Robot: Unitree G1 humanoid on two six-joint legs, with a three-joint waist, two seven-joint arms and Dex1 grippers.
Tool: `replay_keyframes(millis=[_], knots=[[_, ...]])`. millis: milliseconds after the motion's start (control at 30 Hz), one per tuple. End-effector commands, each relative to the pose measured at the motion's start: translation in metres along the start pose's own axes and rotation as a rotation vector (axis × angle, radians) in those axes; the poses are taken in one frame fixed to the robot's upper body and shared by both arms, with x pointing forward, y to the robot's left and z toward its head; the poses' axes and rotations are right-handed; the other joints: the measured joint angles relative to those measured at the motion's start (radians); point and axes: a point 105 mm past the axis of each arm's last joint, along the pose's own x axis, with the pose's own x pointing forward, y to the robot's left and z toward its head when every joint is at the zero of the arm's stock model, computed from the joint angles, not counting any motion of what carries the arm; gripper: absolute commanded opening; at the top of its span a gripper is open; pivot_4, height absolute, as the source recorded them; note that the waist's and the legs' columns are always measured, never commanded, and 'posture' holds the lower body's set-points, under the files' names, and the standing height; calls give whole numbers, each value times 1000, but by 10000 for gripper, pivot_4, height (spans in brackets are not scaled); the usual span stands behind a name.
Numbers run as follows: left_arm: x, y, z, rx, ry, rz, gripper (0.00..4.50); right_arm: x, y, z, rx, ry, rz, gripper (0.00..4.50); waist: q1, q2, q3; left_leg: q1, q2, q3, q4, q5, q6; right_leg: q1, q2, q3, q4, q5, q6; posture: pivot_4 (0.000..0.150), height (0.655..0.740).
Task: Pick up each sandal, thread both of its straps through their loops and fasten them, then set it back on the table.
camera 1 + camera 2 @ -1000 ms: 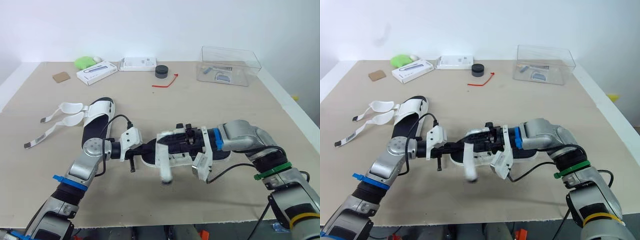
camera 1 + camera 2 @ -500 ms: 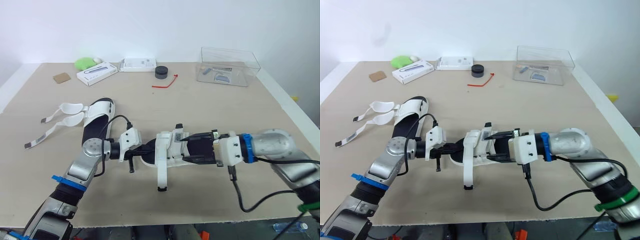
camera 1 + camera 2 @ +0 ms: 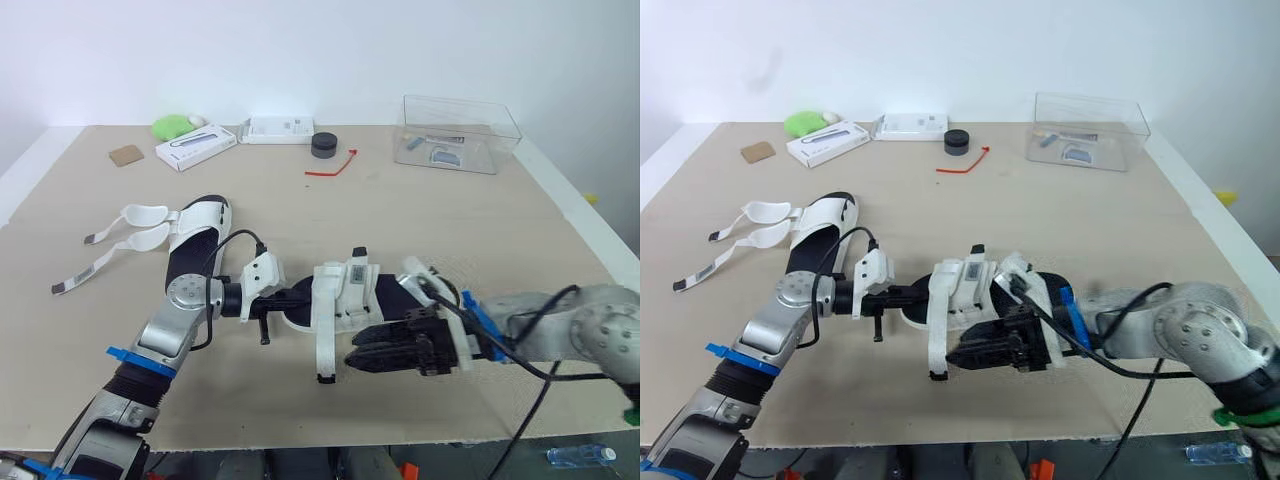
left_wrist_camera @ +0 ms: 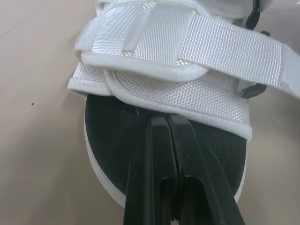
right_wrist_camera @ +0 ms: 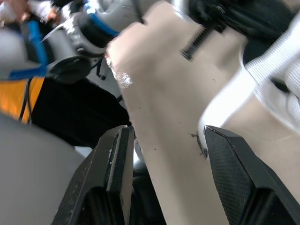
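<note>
Sole black, straps white with woven texture on centre sandal (image 3: 335,300); left sandal (image 3: 195,250) the same. Table (image 3: 420,220) plain beige. Twist tie (image 3: 335,166) red.

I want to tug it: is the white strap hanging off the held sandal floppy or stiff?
Probably floppy: the strap droops down from the sandal. Its woven cloth look suggests it is light and not slippery. The left gripper holds the sandal by one edge, so it seems light.

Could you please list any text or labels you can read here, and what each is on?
No text here is legible.
White box with blue print: print too small to read.
White box behind it: too small.
Tag on the near sandal's strap: blurred.
Tag on the far sandal's strap end: blurred.
</note>
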Motion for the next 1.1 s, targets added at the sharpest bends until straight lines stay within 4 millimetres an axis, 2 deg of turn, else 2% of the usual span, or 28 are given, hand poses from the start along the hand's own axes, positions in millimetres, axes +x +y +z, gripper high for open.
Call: replay_keyframes(millis=[33,100,200,267,633,667,700,800,967,1100], knots=[[1,-2,1,-30,-11,-16,0,4,-3,5,20,14,-34,26102,0,0,0,-1,0,0,0,0,0,-1,0,0,0,0,0,1500,7400],[1,-1,2,-28,-14,-13,0,6,-3,6,4,29,-39,26102,0,0,0,-2,0,-1,0,0,0,-1,0,0,0,0,1,1500,7400],[0,-1,2,-15,-7,-12,0,8,-8,7,3,42,-77,34083,0,0,0,-4,0,-2,0,-1,1,-2,0,0,0,0,1,1500,7400],[0,-1,1,-13,-4,-13,0,9,-7,6,8,51,-69,44255,0,0,0,-4,0,-2,0,-1,1,-2,0,0,-1,0,1,1500,7400],[0,-3,-2,-9,8,-10,0,20,-8,5,56,122,-31,44738,0,0,0,-6,0,-4,2,-1,1,-2,1,-1,-1,0,2,1500,7400],[0,-2,-2,-8,8,-9,0,22,-8,5,56,133,-26,39558,0,0,0,-6,0,-4,2,-1,1,-2,1,-1,-1,0,2,1500,7400],[0,-2,-2,-8,7,-8,0,23,-8,4,57,142,-22,36900,0,0,0,-6,0,-4,2,-1,1,-2,1,-1,-1,0,2,1500,7400],[1,-3,-2,-9,5,-4,0,28,-9,3,65,157,-15,21585,0,0,0,-7,0,-5,2,-1,1,-3,1,-2,-1,0,2,1500,7400],[0,-6,-2,-12,4,-1,0,35,-15,0,68,177,-36,400,0,0,0,-7,0,-5,2,-1,1,-3,1,-2,-1,0,2,1500,7400],[-1,-6,-3,-15,4,6,0,38,-18,2,72,168,-47,400,-1,0,0,-8,0,-6,2,-1,1,-3,1,-3,-1,0,2,1500,7400]])
